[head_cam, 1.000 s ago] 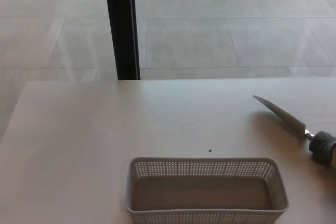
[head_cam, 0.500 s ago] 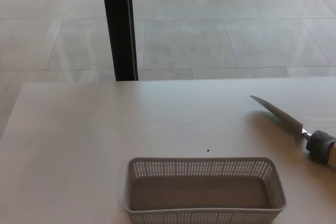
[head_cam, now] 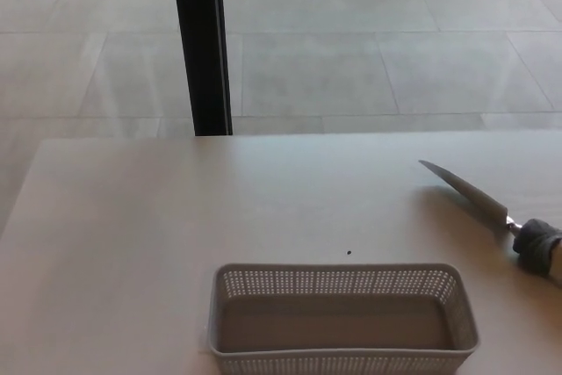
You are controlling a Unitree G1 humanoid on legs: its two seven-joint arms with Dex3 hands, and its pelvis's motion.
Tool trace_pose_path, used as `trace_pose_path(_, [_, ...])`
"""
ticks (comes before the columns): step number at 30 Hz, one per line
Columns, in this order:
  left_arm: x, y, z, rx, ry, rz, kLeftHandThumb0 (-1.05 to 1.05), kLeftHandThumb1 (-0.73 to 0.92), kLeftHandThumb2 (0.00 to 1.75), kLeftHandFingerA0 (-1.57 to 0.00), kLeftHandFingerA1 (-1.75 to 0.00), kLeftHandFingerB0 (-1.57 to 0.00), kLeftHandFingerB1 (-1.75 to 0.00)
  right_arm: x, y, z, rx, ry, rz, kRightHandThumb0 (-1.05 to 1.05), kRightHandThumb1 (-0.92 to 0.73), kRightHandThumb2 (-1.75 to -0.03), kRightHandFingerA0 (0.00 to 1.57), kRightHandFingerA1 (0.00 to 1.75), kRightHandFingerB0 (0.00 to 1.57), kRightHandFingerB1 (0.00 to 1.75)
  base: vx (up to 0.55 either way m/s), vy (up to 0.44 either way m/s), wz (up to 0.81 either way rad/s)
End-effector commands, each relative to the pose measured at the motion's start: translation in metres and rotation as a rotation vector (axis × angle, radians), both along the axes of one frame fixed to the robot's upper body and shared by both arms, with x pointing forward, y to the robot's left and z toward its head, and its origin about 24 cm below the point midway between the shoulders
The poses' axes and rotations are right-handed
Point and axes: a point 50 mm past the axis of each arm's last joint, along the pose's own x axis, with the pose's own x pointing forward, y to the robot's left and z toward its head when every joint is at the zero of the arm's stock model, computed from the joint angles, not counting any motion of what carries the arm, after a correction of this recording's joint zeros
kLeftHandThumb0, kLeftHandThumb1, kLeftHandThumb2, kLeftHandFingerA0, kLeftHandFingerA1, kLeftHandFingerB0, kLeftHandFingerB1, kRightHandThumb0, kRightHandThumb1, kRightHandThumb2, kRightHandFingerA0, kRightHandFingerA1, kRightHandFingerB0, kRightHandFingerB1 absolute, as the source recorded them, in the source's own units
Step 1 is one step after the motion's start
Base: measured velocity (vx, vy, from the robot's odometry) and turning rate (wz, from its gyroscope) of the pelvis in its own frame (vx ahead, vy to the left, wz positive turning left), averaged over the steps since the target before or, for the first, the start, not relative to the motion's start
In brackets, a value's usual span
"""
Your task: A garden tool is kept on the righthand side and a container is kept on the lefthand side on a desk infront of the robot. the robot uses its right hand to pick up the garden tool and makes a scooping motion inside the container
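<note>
A garden tool [head_cam: 479,199] with a narrow pointed metal blade and a dark grey handle [head_cam: 537,243] lies flat on the desk at the right, its tip pointing up and left. The handle runs off the right edge of the picture. A pale grey perforated container [head_cam: 342,280] stands at the near edge of the desk, left of the tool, and holds nothing. Neither of my hands shows in the head view.
The pale desk [head_cam: 158,217] fills the lower half of the view. A black vertical post [head_cam: 200,41] stands behind its far edge over a tiled floor. A tiny dark speck [head_cam: 349,252] sits on the desk just beyond the container.
The whole picture has shifted by a few pixels, so the camera moved slightly. The tool and the container stay where they were.
</note>
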Motion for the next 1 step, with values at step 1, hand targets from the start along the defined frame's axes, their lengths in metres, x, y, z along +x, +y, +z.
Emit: trace_pose_path(1, [-0.0013,0.0079,0.0061,0.034,0.005,-0.012,-0.55,0.64,0.59,-0.60,-0.69,-0.59,-0.46,-0.0912,0.0229,-0.1126,0.315,-0.499,-0.752,-0.83,-0.56,-0.91,0.02,0.72,0.00,0.64,0.00,0.000,0.00])
